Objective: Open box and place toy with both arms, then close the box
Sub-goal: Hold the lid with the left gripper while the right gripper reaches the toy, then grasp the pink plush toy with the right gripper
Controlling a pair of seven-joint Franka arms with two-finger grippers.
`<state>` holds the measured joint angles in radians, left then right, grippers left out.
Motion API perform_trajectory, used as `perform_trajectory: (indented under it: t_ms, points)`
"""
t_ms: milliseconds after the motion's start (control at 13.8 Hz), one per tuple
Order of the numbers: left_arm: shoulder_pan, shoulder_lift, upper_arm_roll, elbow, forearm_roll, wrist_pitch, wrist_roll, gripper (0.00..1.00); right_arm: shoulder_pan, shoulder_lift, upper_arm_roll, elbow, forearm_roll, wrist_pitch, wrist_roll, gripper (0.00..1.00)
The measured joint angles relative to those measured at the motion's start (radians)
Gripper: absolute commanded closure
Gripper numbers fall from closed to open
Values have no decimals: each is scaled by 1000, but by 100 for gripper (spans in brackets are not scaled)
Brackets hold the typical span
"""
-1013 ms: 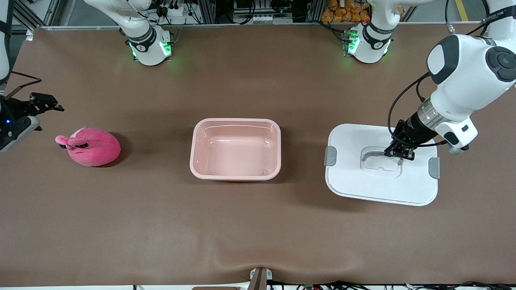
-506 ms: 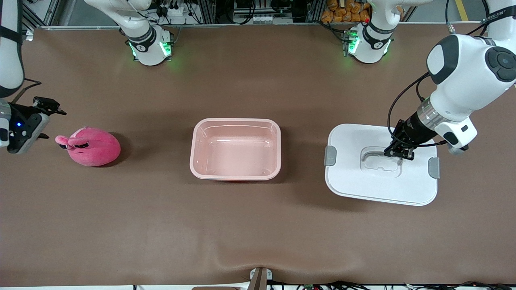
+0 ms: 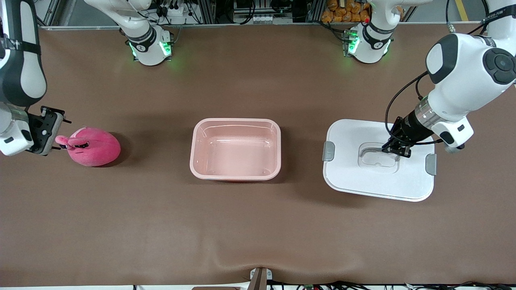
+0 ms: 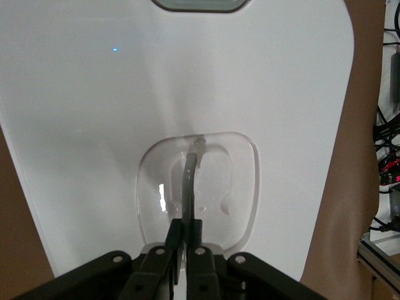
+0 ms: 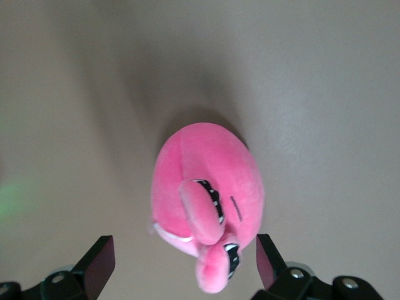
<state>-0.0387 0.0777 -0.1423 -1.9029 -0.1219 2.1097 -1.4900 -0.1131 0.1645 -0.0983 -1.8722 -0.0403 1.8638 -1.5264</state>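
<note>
Right gripper [image 3: 51, 131] now over toy's [image 3: 93, 147] snout, pointing its way.

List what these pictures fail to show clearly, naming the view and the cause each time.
- Lid, left wrist view: its edges run past the frame.
- Lid, front view: whether it is lifted off the table cannot be judged from above.
- Box: out of both wrist views.
</note>
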Motion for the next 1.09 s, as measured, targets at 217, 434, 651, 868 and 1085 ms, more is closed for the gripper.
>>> perform_trajectory:
  t_ms: [217, 434, 651, 868, 1085]
  points:
    - [0, 0, -1, 0, 0, -3, -1, 100, 0, 6, 0, -53, -1, 90, -102, 0]
    - [0, 0, -2, -2, 0, -8, -4, 100, -9, 9, -2, -114, -2, 171, -151, 0]
    - [3, 6, -1, -3, 0, -8, -4, 100, -25, 10, -3, -165, -2, 228, -186, 7]
    - [5, 8, -1, -3, 0, -8, -3, 100, -39, 10, -3, -201, -2, 268, -218, 40]
    - [5, 15, -1, -3, 0, -8, -3, 100, -43, 10, -3, -218, -1, 292, -260, 52]
